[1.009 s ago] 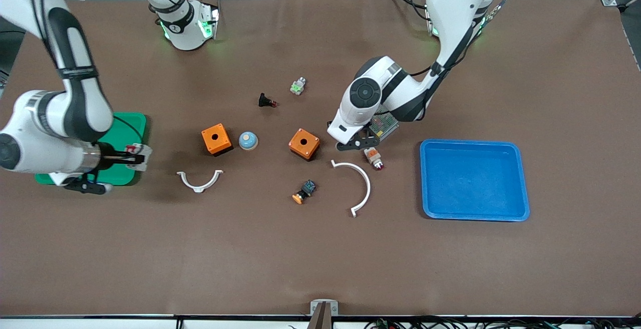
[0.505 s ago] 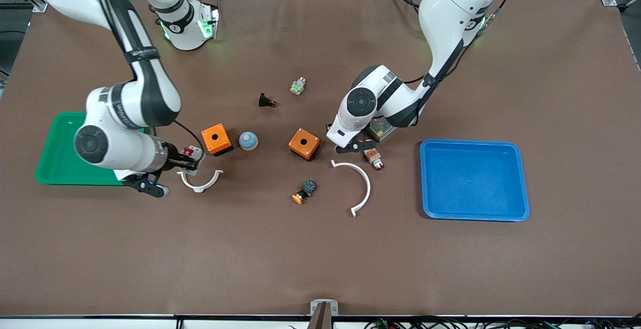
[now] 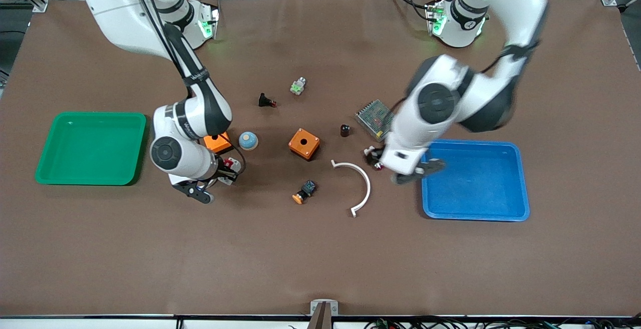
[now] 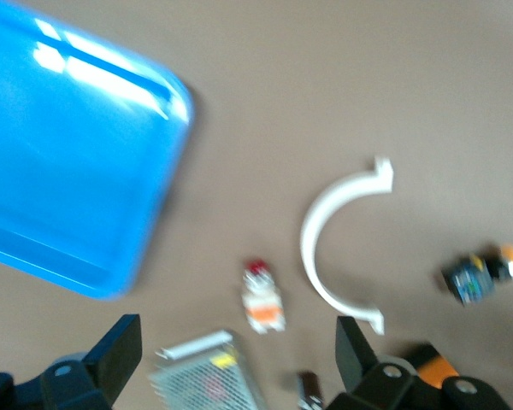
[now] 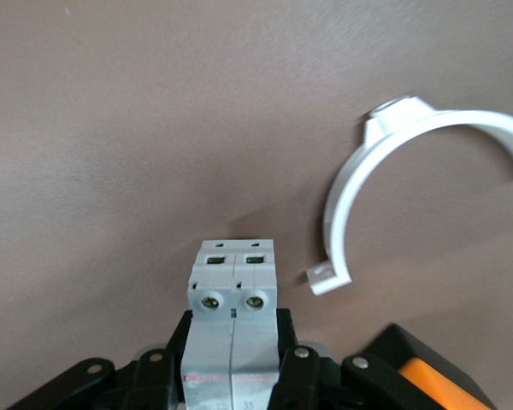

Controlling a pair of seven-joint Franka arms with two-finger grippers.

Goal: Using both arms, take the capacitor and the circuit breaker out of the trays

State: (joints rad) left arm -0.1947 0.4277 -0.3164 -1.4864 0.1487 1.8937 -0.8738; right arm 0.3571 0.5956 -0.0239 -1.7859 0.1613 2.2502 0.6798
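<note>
The capacitor (image 3: 345, 130), a tiny black cylinder, stands on the table between an orange box (image 3: 303, 143) and a mesh-covered metal box (image 3: 374, 117). It shows dimly in the left wrist view (image 4: 309, 390). My left gripper (image 3: 400, 165) is open and empty, over the table by the blue tray's (image 3: 473, 214) rim; its fingers (image 4: 111, 359) stand wide apart. My right gripper (image 3: 229, 165) is shut on the light-grey breaker (image 5: 233, 316), over the table beside the second orange box (image 3: 216, 141). The breaker's red levers show in the front view (image 3: 229, 162).
A green tray (image 3: 90, 147) lies at the right arm's end. A blue-domed part (image 3: 248, 140), a black part with red tip (image 3: 267, 101), a green-white part (image 3: 298, 86), an orange-capped button (image 3: 304, 191), a white-orange lamp (image 4: 262, 299) and white arcs (image 3: 358, 184) (image 5: 385, 188) lie mid-table.
My right arm has carried the breaker from over the green tray to beside the orange box. My left arm has swung from the capacitor toward the blue tray, uncovering the capacitor.
</note>
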